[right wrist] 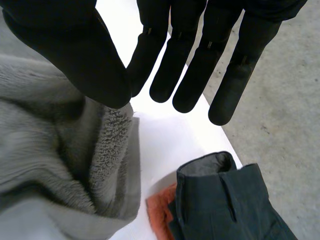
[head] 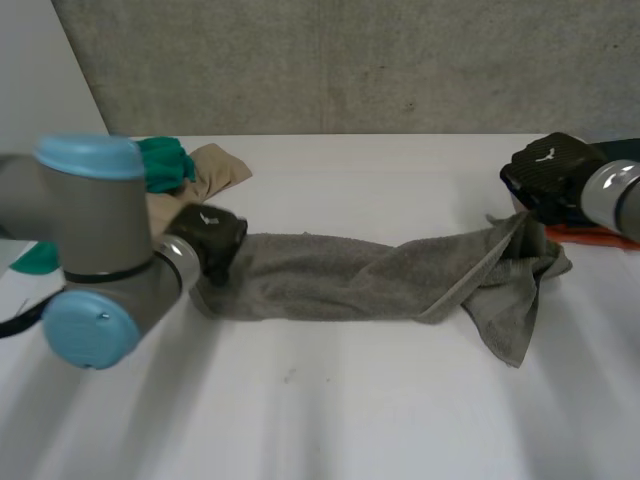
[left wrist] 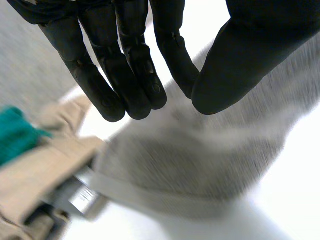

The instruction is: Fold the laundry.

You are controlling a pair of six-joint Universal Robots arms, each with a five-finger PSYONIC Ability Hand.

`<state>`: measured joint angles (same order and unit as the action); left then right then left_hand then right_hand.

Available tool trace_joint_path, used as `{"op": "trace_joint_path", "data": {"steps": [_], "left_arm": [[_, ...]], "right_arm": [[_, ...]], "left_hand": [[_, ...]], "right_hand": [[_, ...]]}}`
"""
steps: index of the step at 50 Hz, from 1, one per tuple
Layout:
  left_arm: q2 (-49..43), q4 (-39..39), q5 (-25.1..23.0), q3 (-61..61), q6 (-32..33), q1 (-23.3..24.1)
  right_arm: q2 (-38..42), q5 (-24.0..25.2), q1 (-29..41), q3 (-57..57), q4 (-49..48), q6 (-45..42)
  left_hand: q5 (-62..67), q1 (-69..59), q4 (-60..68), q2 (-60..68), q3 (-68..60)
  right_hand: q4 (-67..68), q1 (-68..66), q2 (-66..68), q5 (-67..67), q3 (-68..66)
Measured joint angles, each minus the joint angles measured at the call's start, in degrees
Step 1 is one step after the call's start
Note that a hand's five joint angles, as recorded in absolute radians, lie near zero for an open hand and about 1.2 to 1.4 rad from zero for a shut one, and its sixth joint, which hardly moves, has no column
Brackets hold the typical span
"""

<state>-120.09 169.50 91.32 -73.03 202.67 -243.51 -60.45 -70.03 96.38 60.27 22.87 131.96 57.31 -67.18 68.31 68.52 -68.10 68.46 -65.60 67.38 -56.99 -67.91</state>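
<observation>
Left hand: we see the fingers nearly straight and the thumb close to them, with nothing between. It hovers over the towel's nine o'clock end.
Right hand: the fingers are straight with the thumb close to them, and nothing is gripped. It sits at the towel's two o'clock end, where a corner rises towards it.
Grey towel: it lies as a twisted rope across the table's middle, from nine to three o'clock, with a loose flap trailing towards five o'clock.
Risk, grip: we judge that a hand closing on this bunched roll could catch several layers, so the towel would lift twisted, not flat.
Risk, neighbours: a beige cloth and a teal cloth lie just beside the left hand at eleven o'clock. A dark garment and an orange cloth lie beyond the right fingertips. A careless grab could snag either pile.
Surface: the white table looks smooth and is bare at six o'clock. We expect the cloth to slide on it.
Room: a grey concrete wall stands at twelve o'clock.
</observation>
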Motion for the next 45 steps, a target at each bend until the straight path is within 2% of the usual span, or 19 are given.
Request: {"op": "trace_joint_path", "data": {"steps": [9, 12, 14, 16, 17, 18, 19, 20, 26, 36, 44, 45], "left_arm": [[17.92, 0.47, -1.39, 0.07, -6.72, -0.17], [19.14, 0.54, -2.21, 1.64, -8.03, -0.3], [17.29, 0.06, -2.84, 3.31, -8.46, -0.51], [14.61, -0.97, -3.3, 4.58, -8.57, -0.69], [14.61, -0.97, -3.3, 4.58, -8.57, -0.69], [11.62, -2.47, -3.69, 5.23, -8.51, -0.79], [9.97, -3.4, -3.9, 5.34, -8.43, -0.8], [7.93, -4.58, -4.15, 5.22, -8.32, -0.78], [0.78, -6.36, -5.34, 1.59, -7.58, -0.2], [-5.56, 1.96, -3.48, -3.16, -1.23, -0.04], [-8.72, 5.44, -1.45, -2.87, 4.94, 0.13], [-9.12, 5.54, -1.32, -2.77, 5.48, 0.37]], "right_arm": [[-12.32, 1.91, -4.57, 4.78, 8.3, 0.87], [-14.07, 2.95, -5.85, 5.73, 9.25, 0.99], [-14.2, 3.48, -6.12, 6.4, 9.38, 1.33], [-13.63, 3.74, -5.94, 7.01, 9.2, 1.72], [-13.63, 3.74, -5.94, 7.01, 9.2, 1.72], [-12.47, 3.68, -5.44, 7.55, 8.72, 2.17], [-11.75, 3.55, -5.08, 7.8, 8.37, 2.42], [-10.9, 3.31, -4.67, 8.02, 7.92, 2.7], [-6.75, 0.87, -2.52, 8.58, 4.45, 4.83], [-4.27, -2.76, -1.26, 8.57, -1.03, 9.09], [-4.34, -2.84, -1.67, 10.02, -1.78, 9.69], [-4.41, -2.78, -1.81, 10.35, -1.81, 9.71]], "left_hand": [[0.0, 0.0, 0.0, 0.0, 0.0], [0.0, 0.0, 0.0, 0.01, 0.0], [-0.22, 0.2, -0.9, -0.95, 0.71], [-7.09, 8.08, -8.19, -9.29, 7.9], [-7.09, 8.08, -8.19, -9.29, 7.9], [-20.2, 23.31, -21.47, -22.57, 21.1], [-27.12, 30.01, -28.39, -28.95, 27.86], [-29.65, 31.48, -30.81, -31.05, 30.18], [-31.19, 31.34, -32.04, -32.01, 31.44], [-30.12, 30.18, -31.49, -31.36, 31.06], [-24.66, 24.22, -25.52, -25.81, 25.42], [-19.85, 18.39, -20.71, -21.03, 20.53]], "right_hand": [[0.18, 0.0, 0.0, 0.0, 0.0], [0.18, 0.0, 0.0, 0.09, 0.0], [0.19, 0.0, 0.0, 0.0, 0.0], [0.19, 0.0, 0.0, 0.0, 0.0], [0.19, 0.0, 0.0, 0.0, 0.0], [0.19, 0.0, 0.0, 0.0, 0.0], [0.19, 0.0, 0.0, 0.0, 0.0], [0.19, 0.0, 0.0, 0.09, 0.0], [0.19, 0.0, 0.0, 0.0, 0.0], [0.19, 0.0, 0.0, 0.0, 0.0], [0.19, 0.0, 0.0, 0.0, 0.0], [0.18, 0.0, 0.0, 0.0, 0.0]]}}
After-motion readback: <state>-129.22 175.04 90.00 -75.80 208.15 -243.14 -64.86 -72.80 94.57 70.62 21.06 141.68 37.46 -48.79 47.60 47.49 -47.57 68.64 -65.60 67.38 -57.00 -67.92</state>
